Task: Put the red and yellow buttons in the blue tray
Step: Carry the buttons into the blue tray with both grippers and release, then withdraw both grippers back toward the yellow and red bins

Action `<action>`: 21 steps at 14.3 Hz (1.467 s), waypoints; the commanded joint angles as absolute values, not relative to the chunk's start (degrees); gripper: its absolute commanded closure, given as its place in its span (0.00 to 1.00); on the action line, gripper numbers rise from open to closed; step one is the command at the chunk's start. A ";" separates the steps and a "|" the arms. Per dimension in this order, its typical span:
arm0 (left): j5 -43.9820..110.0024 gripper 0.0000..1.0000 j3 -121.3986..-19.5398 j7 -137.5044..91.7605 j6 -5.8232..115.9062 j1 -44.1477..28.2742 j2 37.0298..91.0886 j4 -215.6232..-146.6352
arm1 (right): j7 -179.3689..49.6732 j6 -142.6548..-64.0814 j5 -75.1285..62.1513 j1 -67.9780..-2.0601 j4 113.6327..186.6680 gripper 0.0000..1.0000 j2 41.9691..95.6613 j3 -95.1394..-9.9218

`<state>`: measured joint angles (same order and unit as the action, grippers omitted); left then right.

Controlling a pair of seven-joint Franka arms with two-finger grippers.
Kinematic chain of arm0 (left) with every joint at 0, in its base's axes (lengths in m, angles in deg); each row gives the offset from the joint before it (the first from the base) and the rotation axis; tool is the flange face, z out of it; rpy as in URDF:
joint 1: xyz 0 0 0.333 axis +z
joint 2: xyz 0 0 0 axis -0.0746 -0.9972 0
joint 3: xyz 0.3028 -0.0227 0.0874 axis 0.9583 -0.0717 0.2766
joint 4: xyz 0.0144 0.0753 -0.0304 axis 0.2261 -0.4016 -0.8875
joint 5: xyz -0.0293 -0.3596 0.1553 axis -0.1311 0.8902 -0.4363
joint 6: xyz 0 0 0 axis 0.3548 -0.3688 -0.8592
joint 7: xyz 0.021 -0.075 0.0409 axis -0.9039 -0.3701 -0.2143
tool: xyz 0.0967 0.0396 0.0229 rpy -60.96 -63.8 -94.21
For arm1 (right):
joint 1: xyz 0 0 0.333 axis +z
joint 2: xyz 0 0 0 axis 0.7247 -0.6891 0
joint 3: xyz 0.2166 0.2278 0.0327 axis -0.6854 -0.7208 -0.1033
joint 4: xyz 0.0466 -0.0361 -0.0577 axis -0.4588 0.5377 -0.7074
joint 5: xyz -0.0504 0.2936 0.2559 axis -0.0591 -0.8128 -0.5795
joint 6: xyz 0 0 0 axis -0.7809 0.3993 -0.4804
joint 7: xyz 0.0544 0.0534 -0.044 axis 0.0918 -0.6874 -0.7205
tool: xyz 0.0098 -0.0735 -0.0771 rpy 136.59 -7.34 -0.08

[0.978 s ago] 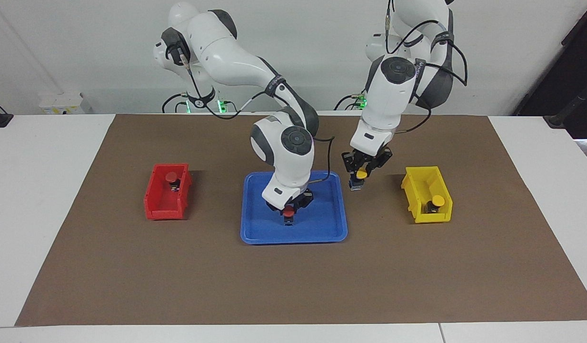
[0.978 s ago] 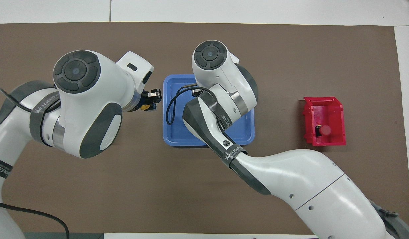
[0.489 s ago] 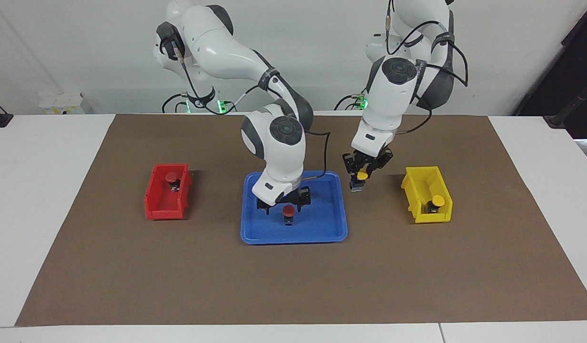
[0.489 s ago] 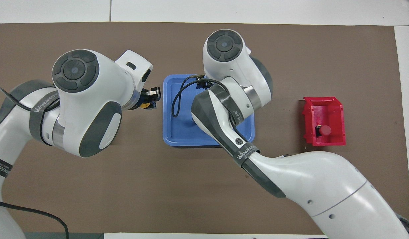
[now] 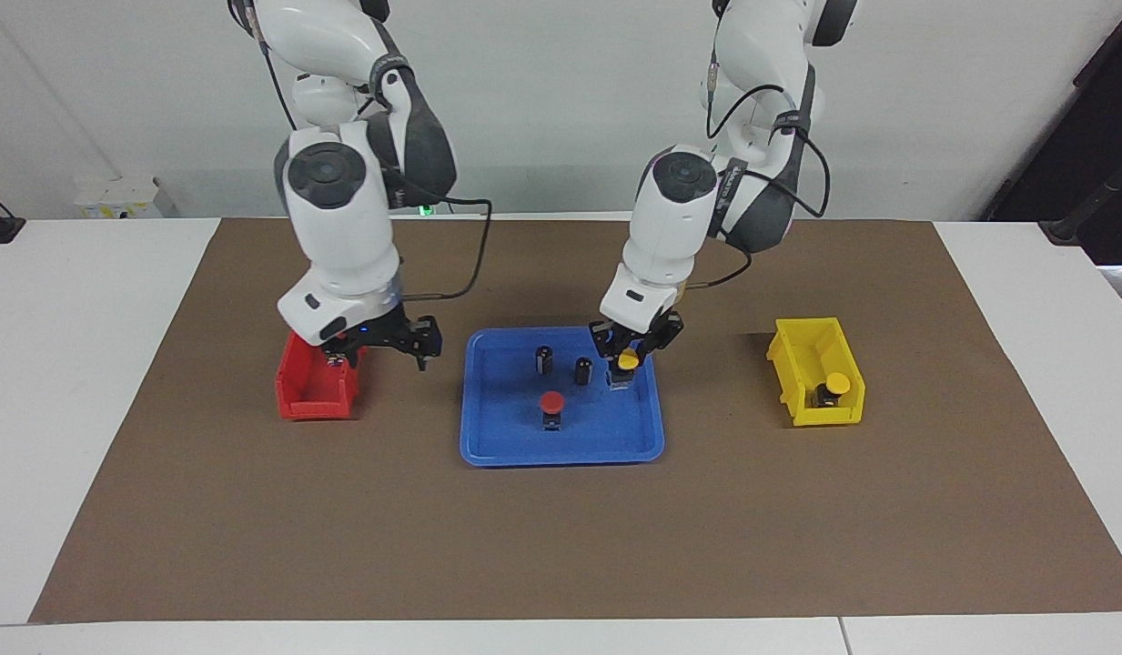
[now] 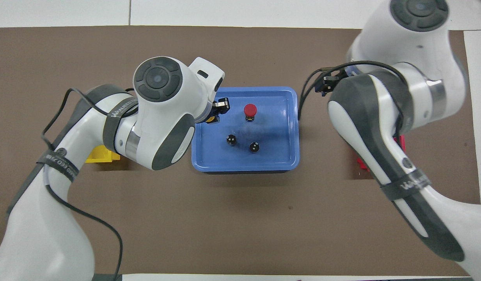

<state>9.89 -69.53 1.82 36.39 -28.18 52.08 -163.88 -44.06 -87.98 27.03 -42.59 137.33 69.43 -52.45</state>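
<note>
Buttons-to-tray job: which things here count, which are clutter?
In the job:
- blue tray
- red button standing in the tray
- yellow button gripped in the left pincer, over the tray
- yellow button in the yellow bin
- right pincer, open, over the mat between the tray and the red bin

Just lying about:
- two dark capless cylinders in the tray
- brown mat

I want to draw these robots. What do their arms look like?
Both arms, the left arm and the right arm, are glossy white with dark grey joints and round grey caps. Thin black cables loop beside them. Each ends in a small black end effector: left, right.
</note>
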 commanded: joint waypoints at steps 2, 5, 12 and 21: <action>9.98 0.89 -68.59 2.47 39.52 -28.68 45.13 -158.51 | -55.43 -91.06 23.05 -51.26 149.38 0.00 76.33 -53.33; 9.81 0.89 -68.50 3.25 41.29 -29.47 43.27 -158.50 | -61.29 -95.88 23.05 -53.55 158.34 0.04 80.10 -53.33; 7.79 0.08 -68.41 3.35 41.91 -30.44 43.01 -158.59 | -64.06 -104.77 22.78 -56.38 167.25 0.26 82.40 -53.33; 5.94 0.00 -67.97 -0.57 21.00 -24.30 55.19 -159.00 | -63.62 -109.52 22.78 -55.76 172.95 0.32 83.01 -53.33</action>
